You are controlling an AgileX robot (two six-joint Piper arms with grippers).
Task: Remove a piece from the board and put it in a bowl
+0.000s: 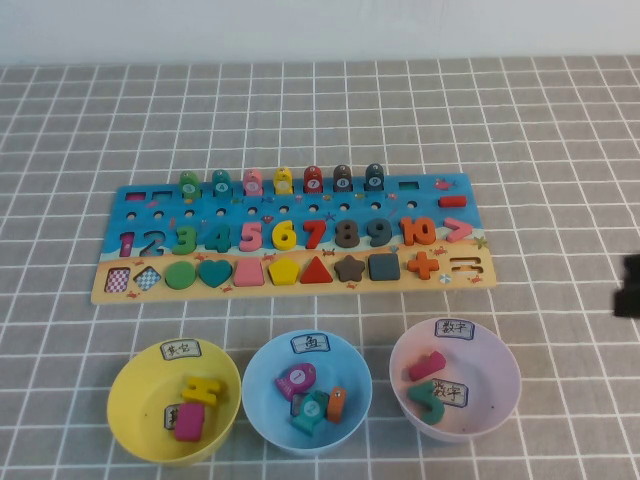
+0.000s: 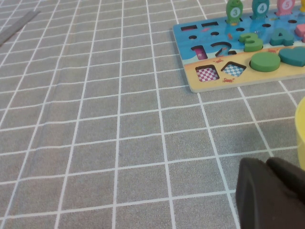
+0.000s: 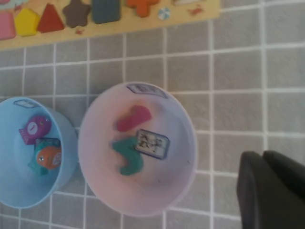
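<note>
The orange plus piece lies in its slot at the right end of the board's tan lower strip. It also shows in the right wrist view. The yellow bowl stands in front of the board at the left and holds a yellow piece and a magenta piece. Its rim shows in the left wrist view. My left gripper is shut and empty over the cloth, left of the yellow bowl, and out of the high view. My right gripper is shut and empty at the table's right edge, right of the pink bowl.
A light blue bowl with several pieces stands front centre. A pale pink bowl with a magenta and a teal piece stands front right. The grey checked cloth covers the table. Numbered fish pieces stand along the board's far edge.
</note>
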